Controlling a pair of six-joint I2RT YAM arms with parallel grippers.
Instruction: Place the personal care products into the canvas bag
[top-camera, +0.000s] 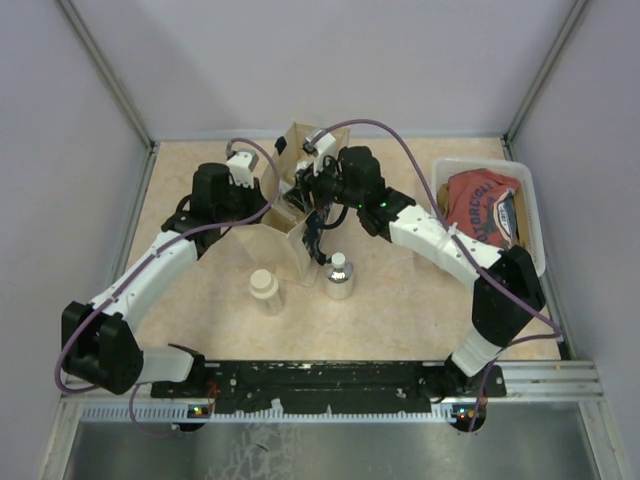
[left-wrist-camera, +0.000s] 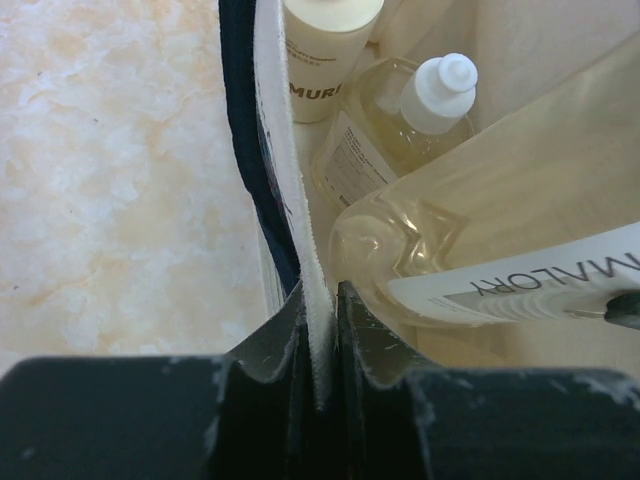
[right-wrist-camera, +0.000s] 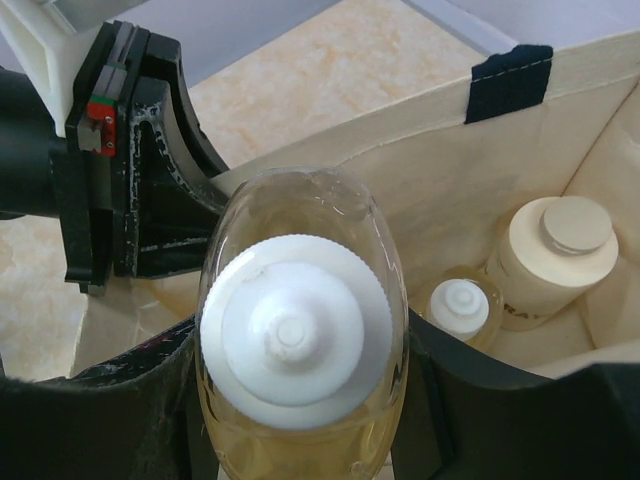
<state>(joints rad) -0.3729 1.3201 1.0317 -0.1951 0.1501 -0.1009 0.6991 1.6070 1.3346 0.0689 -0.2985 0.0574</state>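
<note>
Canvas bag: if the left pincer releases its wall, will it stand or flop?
Probably floppy: the canvas bag wall is thin cloth, pinched by the left pincer. The jar and small bottle inside may steady its base, so sagging seems likelier than toppling.

The top external camera looked down from above and behind the arm bases over the whole table (top-camera: 400, 310). The left wrist camera sat tight against the rim of the canvas bag (left-wrist-camera: 312, 330), peering inside. The right wrist camera looked down past its held bottle (right-wrist-camera: 300, 330) into that bag. Both wrist views shared the capped amber bottle (left-wrist-camera: 400, 130) and cream jar (left-wrist-camera: 325, 40) inside.
</note>
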